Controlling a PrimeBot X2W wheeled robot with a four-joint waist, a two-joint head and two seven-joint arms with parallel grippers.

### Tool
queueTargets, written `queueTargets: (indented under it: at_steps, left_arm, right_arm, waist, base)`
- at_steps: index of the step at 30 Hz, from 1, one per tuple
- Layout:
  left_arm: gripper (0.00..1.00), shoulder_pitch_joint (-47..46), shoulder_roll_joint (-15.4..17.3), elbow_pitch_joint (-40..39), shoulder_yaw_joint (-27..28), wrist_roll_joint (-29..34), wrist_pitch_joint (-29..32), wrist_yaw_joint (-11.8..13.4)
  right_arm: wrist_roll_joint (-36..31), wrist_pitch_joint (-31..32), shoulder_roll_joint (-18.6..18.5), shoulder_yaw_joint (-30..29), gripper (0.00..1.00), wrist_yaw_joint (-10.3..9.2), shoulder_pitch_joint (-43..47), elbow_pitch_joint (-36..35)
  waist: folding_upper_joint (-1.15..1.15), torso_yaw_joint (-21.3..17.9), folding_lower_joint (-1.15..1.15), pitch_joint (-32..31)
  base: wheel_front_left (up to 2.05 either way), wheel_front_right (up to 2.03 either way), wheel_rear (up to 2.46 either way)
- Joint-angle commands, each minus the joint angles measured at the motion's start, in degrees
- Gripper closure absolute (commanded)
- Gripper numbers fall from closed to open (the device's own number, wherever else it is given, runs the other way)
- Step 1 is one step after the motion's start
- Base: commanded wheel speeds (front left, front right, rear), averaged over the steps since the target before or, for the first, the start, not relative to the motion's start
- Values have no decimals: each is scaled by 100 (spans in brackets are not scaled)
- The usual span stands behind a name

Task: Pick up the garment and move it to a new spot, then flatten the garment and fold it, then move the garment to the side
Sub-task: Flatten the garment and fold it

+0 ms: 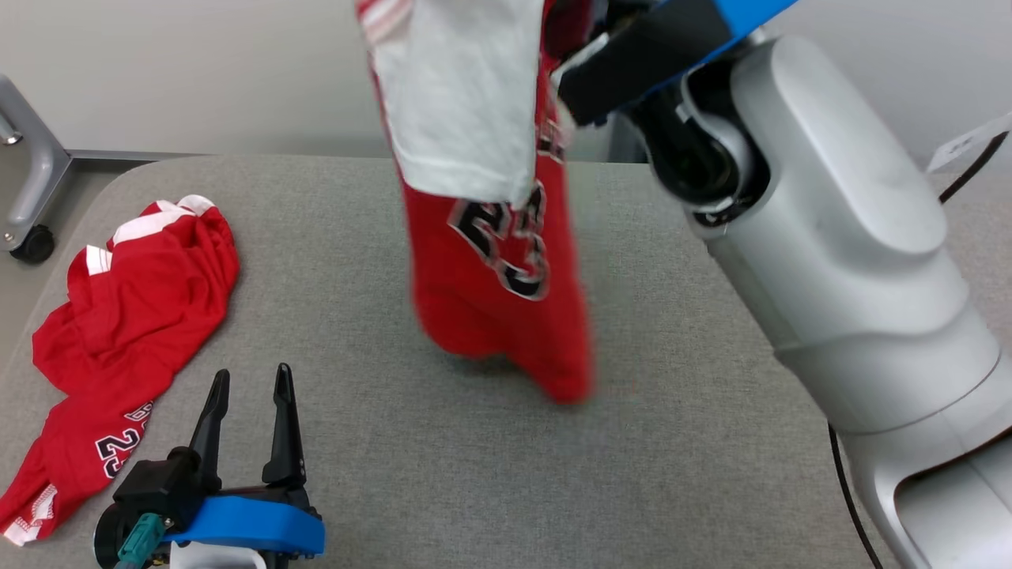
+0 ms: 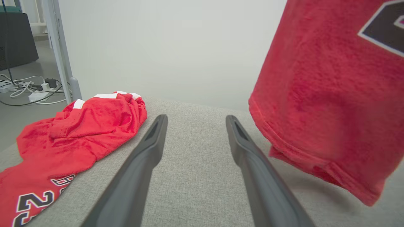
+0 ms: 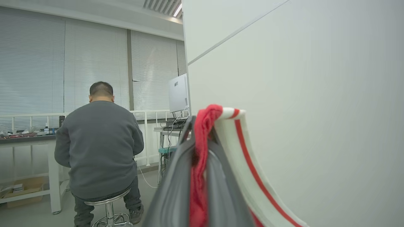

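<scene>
Item one: we list a red fabric basketball jersey (image 1: 498,269) with a black number 23 and white striped trim. It hangs in the air over the middle of the grey fabric-covered table (image 1: 672,442). We cannot tell whether its lowest hem touches the table top.

Item two: the right gripper (image 3: 201,126) is raised high above the table, its two dark fingers clamped tight on a bunched red-and-white edge of that jersey.

Item three: a second red jersey (image 1: 134,316) of the same print lies crumpled at the table's left edge.

Item four: the left gripper (image 1: 251,373) hovers low over the table's near left part, fingers spread wide and holding nothing.

Item five: a person (image 3: 99,145) sits on a round stool (image 3: 109,201); we cannot place them against the table.
</scene>
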Motion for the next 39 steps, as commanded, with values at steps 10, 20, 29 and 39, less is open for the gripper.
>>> queueTargets:
  at_steps: [10,20,29,39]
  left_arm:
    - [0,55,-37,-112,109,15,-27,39]
    - [0,35,-25,-113,159,58,-27,13]
    - [0,-75,21,-176,154,94,-27,-34]
    - [0,-513,58,-178,-17,182,-27,-138]
  right_arm:
    - [-430,150,-195,-556,100,1,1099,607]
    - [-1142,529,-589,-1270,100,1,3047,50]
    - [-1977,1299,-617,-2712,100,1,4201,-768]
    - [-2508,894,-596,-3211,49,1,3274,508]
  waist:
    - [0,-288,0,80]
    - [0,-548,0,83]
    - [0,-651,0,300]
    - [0,-313,0,935]
  base:
    - [0,0,0]
    - [0,0,0]
    - [0,0,0]
    - [0,0,0]
